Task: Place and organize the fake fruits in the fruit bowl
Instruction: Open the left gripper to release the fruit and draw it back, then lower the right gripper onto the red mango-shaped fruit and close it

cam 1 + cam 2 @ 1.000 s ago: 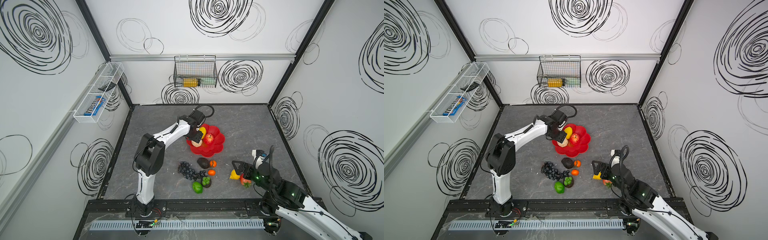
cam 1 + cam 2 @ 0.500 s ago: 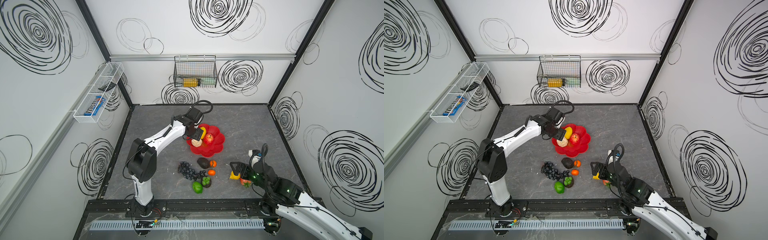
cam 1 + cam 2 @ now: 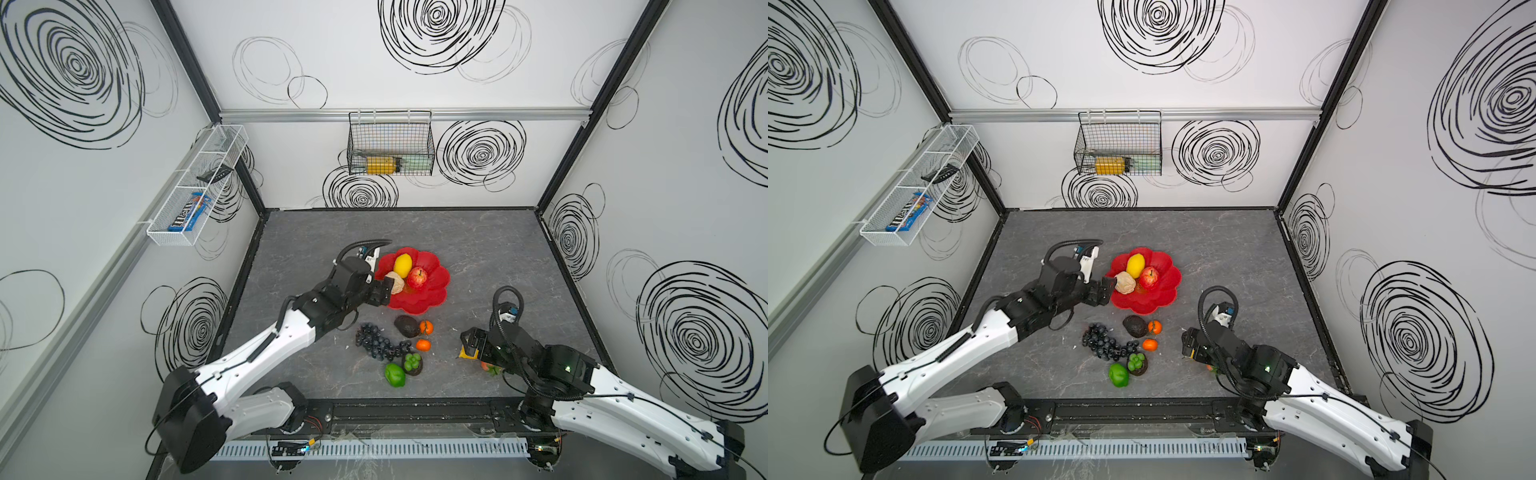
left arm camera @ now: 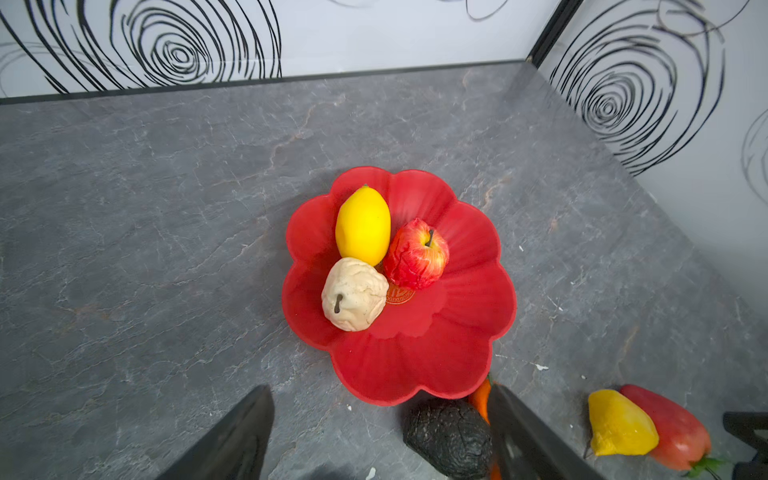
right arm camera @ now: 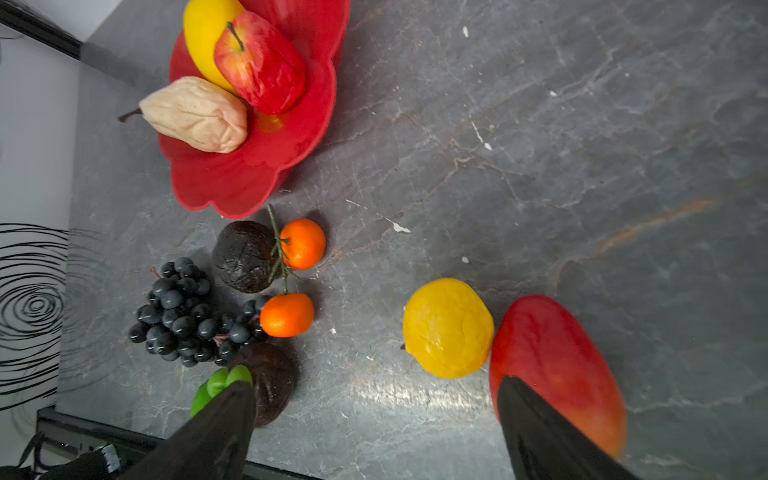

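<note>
Bowl (image 3: 428,300) sits central on the tabletop (image 3: 478,249); lemon (image 3: 402,265), apple (image 3: 417,277) and cream fruit (image 3: 398,284) huddle at its left, leaving room. Left gripper (image 3: 1105,289) hangs wide open, empty, by that rim. Right gripper (image 5: 374,384), open and empty, hovers over the yellow fruit (image 5: 448,328) near right, seemingly to grab it

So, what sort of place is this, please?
Probably a robot test cell, not a home: white panel walls with black scribbled spirals, two white-and-black robot arms mounted at the front, and a walled-in grey stone-patterned tabletop.
</note>
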Robot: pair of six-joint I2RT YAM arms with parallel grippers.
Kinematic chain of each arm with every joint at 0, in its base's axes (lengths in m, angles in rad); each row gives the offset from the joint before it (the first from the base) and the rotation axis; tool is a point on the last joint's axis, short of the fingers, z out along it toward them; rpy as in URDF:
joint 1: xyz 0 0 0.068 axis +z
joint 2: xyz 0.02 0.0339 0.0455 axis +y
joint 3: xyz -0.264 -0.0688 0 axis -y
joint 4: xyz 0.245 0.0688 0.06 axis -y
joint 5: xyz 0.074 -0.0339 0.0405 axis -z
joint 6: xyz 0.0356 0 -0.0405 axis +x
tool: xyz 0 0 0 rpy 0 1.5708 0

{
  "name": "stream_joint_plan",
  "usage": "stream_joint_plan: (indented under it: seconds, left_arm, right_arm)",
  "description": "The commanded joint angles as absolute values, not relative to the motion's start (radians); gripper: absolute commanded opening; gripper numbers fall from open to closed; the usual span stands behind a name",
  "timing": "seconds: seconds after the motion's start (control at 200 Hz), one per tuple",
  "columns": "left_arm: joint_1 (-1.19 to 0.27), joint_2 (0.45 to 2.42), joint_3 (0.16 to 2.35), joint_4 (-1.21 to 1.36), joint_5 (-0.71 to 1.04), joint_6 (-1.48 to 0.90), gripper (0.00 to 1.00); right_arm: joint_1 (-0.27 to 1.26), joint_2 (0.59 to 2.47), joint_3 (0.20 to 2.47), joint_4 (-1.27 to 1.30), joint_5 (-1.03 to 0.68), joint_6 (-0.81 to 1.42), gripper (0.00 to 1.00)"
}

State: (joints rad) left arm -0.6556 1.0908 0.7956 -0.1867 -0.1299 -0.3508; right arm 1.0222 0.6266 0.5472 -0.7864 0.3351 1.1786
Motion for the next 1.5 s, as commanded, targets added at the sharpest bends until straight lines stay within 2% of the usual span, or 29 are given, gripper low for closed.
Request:
stream_joint_plan:
  seconds: [0.0, 0.185, 0.45, 0.61, 0.891, 1.071, 1.306, 1.496]
  left_arm:
    - [-0.66, 0.986, 0.664, 0.011, -0.216, -0.413, 0.86]
    - [-0.66, 0.822, 0.497, 0.096, -0.271, -0.47, 0.88]
    - [-0.658, 0.752, 0.382, 0.147, -0.282, -0.477, 0.89]
    - [-0.654, 0.744, 0.358, 0.174, -0.267, -0.475, 0.9]
    - [-0.643, 0.761, 0.324, 0.212, -0.241, -0.476, 0.9]
    - [-0.642, 0.731, 0.314, 0.218, -0.242, -0.476, 0.9]
    - [-0.64, 0.715, 0.314, 0.219, -0.242, -0.479, 0.91]
    - [-0.64, 0.715, 0.314, 0.22, -0.234, -0.481, 0.91]
  right_arm:
    - [1.076, 0.665, 0.582, -0.956, 0.43, 1.357, 0.95]
    - [1.126, 0.729, 0.584, -1.021, 0.453, 1.488, 0.93]
    - [1.129, 0.788, 0.583, -1.031, 0.473, 1.569, 0.91]
    - [1.106, 0.703, 0.511, -0.959, 0.482, 1.558, 0.9]
    - [0.927, 0.689, 0.442, -0.845, 0.365, 1.399, 0.89]
    - [0.906, 0.717, 0.418, -0.8, 0.332, 1.366, 0.87]
    - [0.905, 0.777, 0.41, -0.723, 0.284, 1.326, 0.77]
    - [0.905, 0.791, 0.378, -0.688, 0.265, 1.329, 0.77]
